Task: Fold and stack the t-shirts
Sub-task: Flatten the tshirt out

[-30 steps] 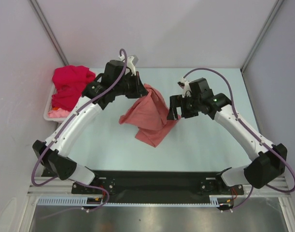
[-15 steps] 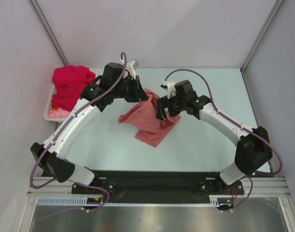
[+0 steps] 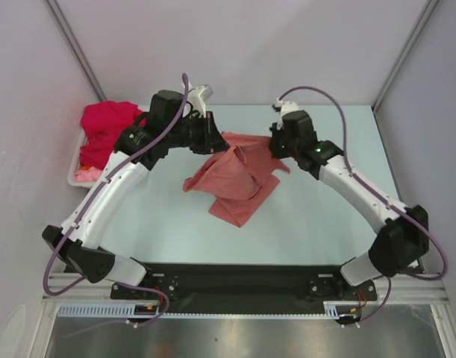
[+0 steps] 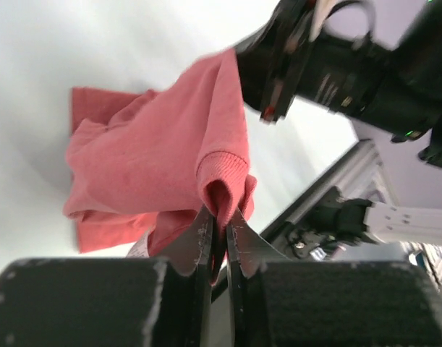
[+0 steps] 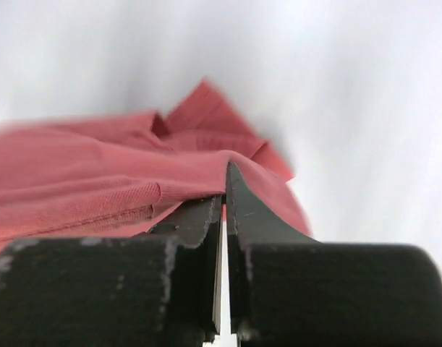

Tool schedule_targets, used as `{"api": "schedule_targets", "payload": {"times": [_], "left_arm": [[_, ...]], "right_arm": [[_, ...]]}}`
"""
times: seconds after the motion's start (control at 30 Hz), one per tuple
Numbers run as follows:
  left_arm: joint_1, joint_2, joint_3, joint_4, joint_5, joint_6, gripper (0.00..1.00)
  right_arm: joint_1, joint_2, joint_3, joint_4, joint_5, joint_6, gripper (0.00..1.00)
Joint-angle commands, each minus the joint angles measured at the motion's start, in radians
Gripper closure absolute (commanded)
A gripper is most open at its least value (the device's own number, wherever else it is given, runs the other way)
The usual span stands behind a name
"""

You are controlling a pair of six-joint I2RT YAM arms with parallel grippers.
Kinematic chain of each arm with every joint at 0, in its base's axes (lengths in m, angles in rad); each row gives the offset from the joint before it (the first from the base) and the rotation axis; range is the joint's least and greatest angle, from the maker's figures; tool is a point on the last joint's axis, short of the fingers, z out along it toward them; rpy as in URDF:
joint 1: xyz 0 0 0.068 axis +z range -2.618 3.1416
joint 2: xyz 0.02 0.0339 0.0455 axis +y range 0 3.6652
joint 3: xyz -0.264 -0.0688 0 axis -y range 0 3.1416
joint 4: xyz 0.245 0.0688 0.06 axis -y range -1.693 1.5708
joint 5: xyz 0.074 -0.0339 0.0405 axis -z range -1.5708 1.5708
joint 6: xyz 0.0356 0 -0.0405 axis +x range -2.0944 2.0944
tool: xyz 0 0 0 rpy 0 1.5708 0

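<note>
A dusty salmon-red t-shirt hangs crumpled over the middle of the table, its top edge stretched between both grippers. My left gripper is shut on a fold of its hem, and the cloth is pinched between the fingertips. In the left wrist view the shirt droops down to the table. My right gripper is shut on the opposite edge, and in the right wrist view its tips bite into the shirt. A bright crimson t-shirt and a light pink one lie in the basket.
A white plastic basket sits at the table's left edge against the wall. Grey walls close in the back and both sides. The right arm's wrist fills the upper right of the left wrist view.
The right gripper came in from the right, shut on the shirt's edge and drew it back and to the right. The shirt's top edge now spans the two grippers. The left arm shifted slightly left.
</note>
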Motion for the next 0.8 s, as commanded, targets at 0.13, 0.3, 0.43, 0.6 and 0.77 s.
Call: {"api": "schedule_targets", "payload": {"times": [0.13,0.3,0.43,0.6,0.77], "left_arm": [[-0.034,-0.124,0.053,0.304,0.394,-0.116,0.85],[-0.211,-0.145,0.084,0.445,0.452,-0.232,0.84],[-0.331,-0.151,0.111,0.458,0.367,-0.252,0.88],[-0.347,-0.199,0.105,0.39,0.13,-0.2,0.89],[-0.255,-0.191,0.133,0.146,-0.212,-0.089,0.98]], "right_arm": [[0.013,-0.415,0.273,-0.181,0.337,0.037,1.0],[0.041,-0.574,0.446,-0.257,0.278,0.025,1.0],[0.042,-0.609,0.587,-0.308,0.154,0.022,1.0],[0.039,-0.468,0.76,-0.345,0.087,0.048,1.0],[0.028,-0.3,0.668,-0.209,0.118,-0.05,1.0]]}}
